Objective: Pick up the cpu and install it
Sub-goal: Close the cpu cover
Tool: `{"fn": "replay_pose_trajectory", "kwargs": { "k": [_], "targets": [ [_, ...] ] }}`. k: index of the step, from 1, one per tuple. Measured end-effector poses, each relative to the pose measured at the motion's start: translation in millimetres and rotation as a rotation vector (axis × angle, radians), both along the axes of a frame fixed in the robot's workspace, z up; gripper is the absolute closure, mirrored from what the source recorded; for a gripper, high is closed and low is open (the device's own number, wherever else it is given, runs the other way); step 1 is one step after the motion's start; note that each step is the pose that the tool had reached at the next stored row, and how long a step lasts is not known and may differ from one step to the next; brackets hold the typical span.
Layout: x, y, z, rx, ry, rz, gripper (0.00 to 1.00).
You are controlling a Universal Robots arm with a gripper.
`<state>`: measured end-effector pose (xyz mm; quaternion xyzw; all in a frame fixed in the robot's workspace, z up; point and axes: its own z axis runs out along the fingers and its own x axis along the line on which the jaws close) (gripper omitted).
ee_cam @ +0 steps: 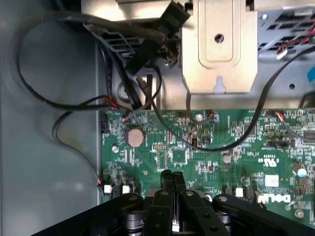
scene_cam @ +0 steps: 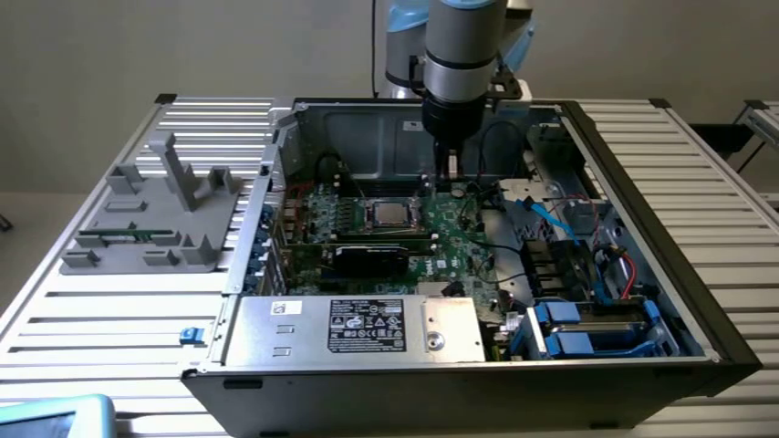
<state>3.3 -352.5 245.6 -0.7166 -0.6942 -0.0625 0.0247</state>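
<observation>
cpu (scene_cam: 389,213) sits flat inside black socket frame (scene_cam: 360,213), mid motherboard (scene_cam: 469,235), silvery top facing up. end effector (scene_cam: 448,172) (ee_cam: 173,176) hangs just past socket frame, toward exterior view's right and case back wall (scene_cam: 365,137). fingers pressed together, nothing pinched, not touching cpu.

room around socket frame is kinda tight:
- back wall close behind
- black card (scene_cam: 371,257) just in front
- power supply box (scene_cam: 353,327) further front
- loose black cables (ee_cam: 129,28) by back wall beyond end effector

grey fixture (scene_cam: 159,214) on worktop (scene_cam: 109,319), well apart from socket frame, outside case.
</observation>
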Motion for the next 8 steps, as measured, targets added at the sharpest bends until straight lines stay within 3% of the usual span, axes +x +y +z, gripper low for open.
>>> {"fn": "replay_pose_trajectory", "kwargs": {
  "k": [3, 8],
  "targets": [
    [-12.6, 0.0, 0.2, 0.0037, 0.0041, 0.0, 0.88],
    [-32.1, 0.0, 0.3, 0.0058, 0.0047, 0.0, 0.88]
  ]
}}
